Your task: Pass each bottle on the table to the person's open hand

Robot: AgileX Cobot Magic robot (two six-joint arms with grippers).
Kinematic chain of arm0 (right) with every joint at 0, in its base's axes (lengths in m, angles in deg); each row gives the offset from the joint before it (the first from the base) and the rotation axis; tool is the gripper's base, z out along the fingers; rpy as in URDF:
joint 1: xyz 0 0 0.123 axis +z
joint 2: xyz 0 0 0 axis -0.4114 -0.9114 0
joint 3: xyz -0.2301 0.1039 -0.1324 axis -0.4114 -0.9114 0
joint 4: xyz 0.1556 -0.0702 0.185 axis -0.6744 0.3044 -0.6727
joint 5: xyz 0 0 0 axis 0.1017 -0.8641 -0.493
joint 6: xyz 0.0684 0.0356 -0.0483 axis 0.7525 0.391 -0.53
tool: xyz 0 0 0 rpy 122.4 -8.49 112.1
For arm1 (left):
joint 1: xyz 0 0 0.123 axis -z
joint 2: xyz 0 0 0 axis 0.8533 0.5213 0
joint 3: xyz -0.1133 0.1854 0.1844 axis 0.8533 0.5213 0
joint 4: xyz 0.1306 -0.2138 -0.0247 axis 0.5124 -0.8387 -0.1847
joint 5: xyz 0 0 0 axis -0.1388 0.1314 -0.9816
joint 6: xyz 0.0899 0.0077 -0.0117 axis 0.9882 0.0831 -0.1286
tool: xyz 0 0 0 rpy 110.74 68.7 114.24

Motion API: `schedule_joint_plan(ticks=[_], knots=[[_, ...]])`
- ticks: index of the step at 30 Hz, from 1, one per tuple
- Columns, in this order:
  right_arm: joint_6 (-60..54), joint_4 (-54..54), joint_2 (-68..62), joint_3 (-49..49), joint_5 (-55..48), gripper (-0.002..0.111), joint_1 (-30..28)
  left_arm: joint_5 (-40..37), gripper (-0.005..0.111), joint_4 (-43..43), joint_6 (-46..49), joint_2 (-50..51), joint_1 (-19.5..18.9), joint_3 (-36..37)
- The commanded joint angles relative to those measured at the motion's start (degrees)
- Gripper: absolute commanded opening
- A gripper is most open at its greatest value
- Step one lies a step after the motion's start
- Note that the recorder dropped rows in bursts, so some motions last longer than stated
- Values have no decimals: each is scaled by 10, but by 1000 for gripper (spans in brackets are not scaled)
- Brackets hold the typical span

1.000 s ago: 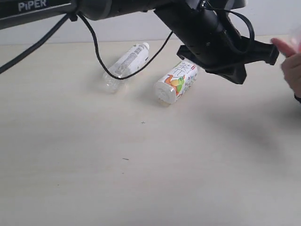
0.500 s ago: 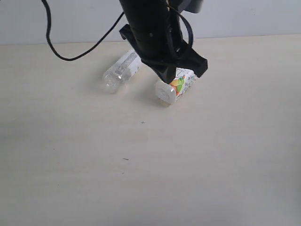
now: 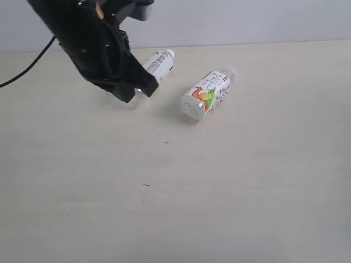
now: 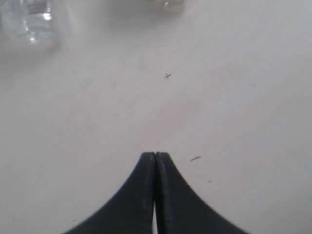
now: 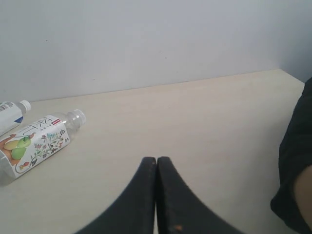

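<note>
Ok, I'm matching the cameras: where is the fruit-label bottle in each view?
Exterior view: the fruit-label bottle lies on its side, just above picture centre.
Left wrist view: only a blurred sliver at the picture's edge, probably it.
Right wrist view: lying on its side, near the picture's edge.
Shared landmark: the clear bottle beside it.

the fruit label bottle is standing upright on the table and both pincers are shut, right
Not quite: the fruit label bottle lies on its side on the table, as the exterior view shows. The left pincer and the right pincer are both shut.
</note>
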Motion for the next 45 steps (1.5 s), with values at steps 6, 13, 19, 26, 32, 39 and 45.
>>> schedule_joint_plan(ticks=[6, 13, 19, 26, 32, 39, 45], knots=[[0, 2, 3, -3, 5, 0, 1, 87, 0, -20, 9, -52, -35, 87], [0, 2, 3, -3, 5, 0, 1, 90, 0, -28, 9, -52, -35, 87], [0, 2, 3, -3, 5, 0, 1, 94, 0, -43, 10, -52, -35, 87], [0, 2, 3, -3, 5, 0, 1, 112, 0, -48, 31, -50, -35, 87], [0, 2, 3, -3, 5, 0, 1, 147, 0, -42, 63, -48, -35, 87], [0, 2, 3, -3, 5, 0, 1, 192, 0, -31, 148, -48, -35, 86], [0, 2, 3, -3, 5, 0, 1, 198, 0, -44, 244, -48, -35, 86]])
